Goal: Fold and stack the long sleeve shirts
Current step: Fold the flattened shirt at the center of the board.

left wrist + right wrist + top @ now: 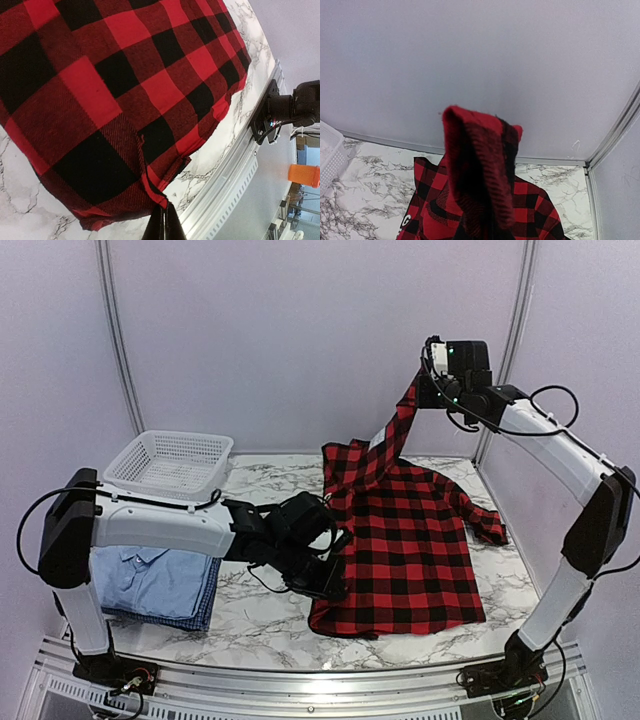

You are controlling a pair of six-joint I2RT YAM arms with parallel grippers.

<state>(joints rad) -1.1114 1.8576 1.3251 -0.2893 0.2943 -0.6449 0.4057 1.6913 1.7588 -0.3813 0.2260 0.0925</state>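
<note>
Left gripper (332, 588) and right gripper (414, 392) clamp one plaid shirt (410, 540) beside two blue shirts (150, 580).

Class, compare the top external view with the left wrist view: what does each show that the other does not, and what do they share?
Top external only: the white mesh basket, the folded light blue shirt on a blue checked one, the right end effector holding a sleeve high. Left wrist only: the hem's weave close up, an orange object beyond the rail. Both: the red-and-black plaid shirt, gripped by the left end effector, on the marble table.
</note>
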